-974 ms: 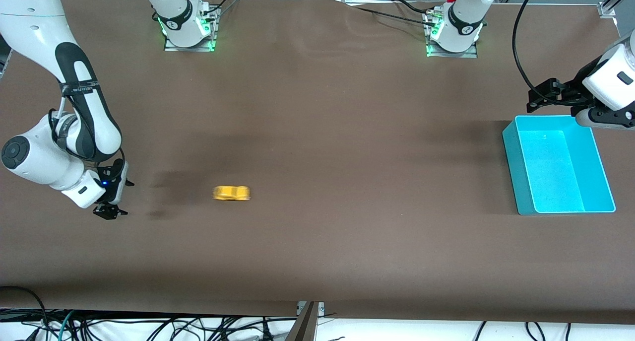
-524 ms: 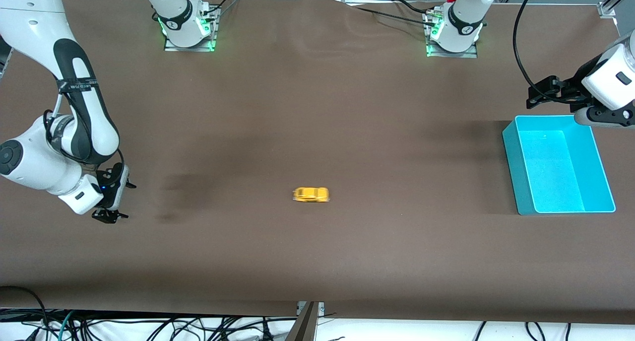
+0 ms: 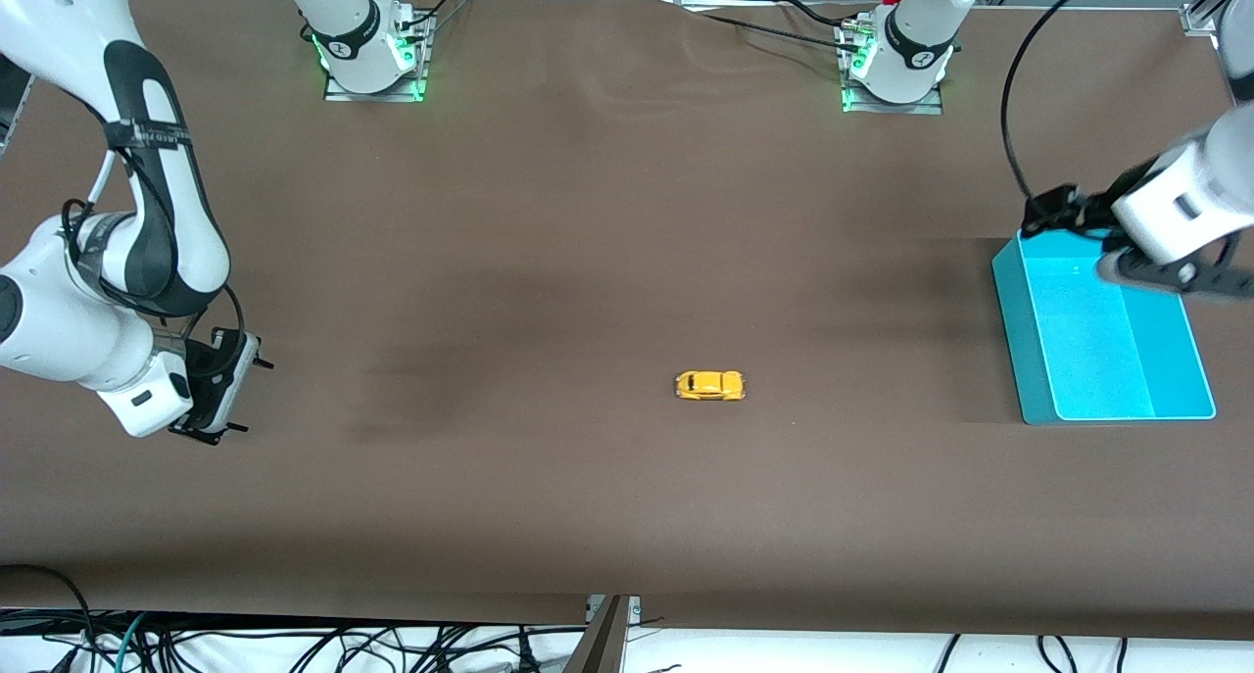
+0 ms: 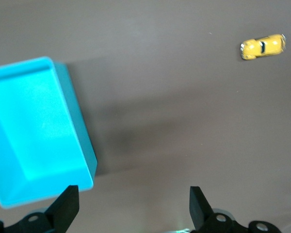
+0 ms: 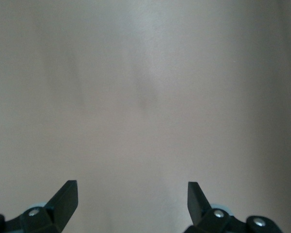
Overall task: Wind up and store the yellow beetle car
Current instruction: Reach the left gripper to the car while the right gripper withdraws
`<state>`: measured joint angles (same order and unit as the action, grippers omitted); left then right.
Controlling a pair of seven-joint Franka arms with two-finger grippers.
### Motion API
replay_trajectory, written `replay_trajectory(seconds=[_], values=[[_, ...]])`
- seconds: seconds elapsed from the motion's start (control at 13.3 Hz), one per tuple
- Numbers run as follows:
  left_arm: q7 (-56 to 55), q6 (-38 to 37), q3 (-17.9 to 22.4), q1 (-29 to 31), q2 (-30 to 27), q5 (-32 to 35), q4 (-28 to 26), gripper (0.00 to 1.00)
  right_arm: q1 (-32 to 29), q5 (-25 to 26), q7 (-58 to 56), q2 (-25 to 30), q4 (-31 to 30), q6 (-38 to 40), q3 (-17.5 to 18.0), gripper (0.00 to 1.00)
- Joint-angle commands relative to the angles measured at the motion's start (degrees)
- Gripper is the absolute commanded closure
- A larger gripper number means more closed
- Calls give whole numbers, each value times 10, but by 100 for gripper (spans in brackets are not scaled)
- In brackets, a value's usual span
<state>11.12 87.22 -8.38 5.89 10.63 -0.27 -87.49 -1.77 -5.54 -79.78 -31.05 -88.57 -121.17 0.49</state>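
The yellow beetle car [image 3: 709, 386] stood alone on the brown surface [image 3: 627, 516], about midway between its two ends and somewhat toward the front edge, nose pointing along the length toward the cyan bin [image 3: 1025, 360]. Nothing touched it. To my eye it sat out there because it had been wound and let run, so what remained was the storing.

The left gripper [image 3: 1046, 211] hung over the bin's corner farthest from the front camera, at the left arm's end, fingers [image 4: 64, 206] spread wide and empty; the car showed well apart from it in the left wrist view. I judged it best placed to fetch the car.

The right gripper [image 3: 211, 423] was rising near the right arm's end, fingers [image 5: 65, 196] likewise wide apart, holding nothing.
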Motion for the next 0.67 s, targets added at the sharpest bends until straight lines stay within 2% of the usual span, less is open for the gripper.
replay_trajectory(seconds=[0.0, 0.15, 0.37, 0.52, 0.6], values=[[104, 44, -6, -13, 71, -9, 19, 0, 23, 39, 114, 35, 13, 56, -2, 0], [156, 101, -6, -53, 109, -8, 19, 0, 39, 56, 194, 56, 13, 82, -1, 0], [166, 194, -6, -132, 167, -8, 27, 0, 58, 62, 316, 83, 16, 135, -2, 0], [181, 219, -4, -187, 223, -4, 74, 0, 58, 62, 404, 89, 59, 203, 0, 0], [202, 225, -5, -202, 260, -4, 115, 0, 58, 60, 441, 89, 81, 238, 1, 0]])
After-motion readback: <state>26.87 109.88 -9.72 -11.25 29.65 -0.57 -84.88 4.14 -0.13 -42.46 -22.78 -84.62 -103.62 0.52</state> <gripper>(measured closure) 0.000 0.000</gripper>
